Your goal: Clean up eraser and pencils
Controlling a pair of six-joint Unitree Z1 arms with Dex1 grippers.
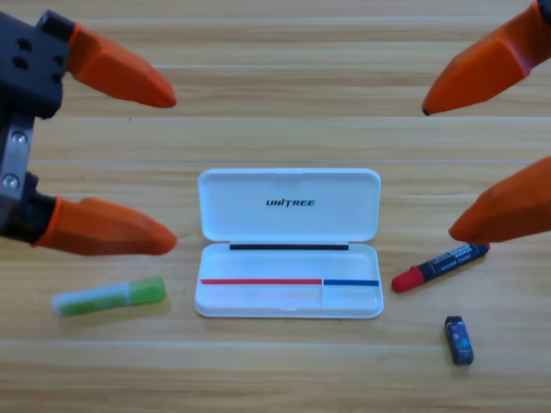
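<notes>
Just below right gripper [436,170]: black pencil [441,266].

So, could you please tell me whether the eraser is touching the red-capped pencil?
Apart. The high view shows bare wood between the eraser and the red-capped pencil, which lies above and to its left.

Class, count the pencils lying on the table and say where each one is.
2. The green pencil lies left of the open white case; the red-capped black pencil lies right of it, partly under the right gripper. None seems hidden.
</notes>
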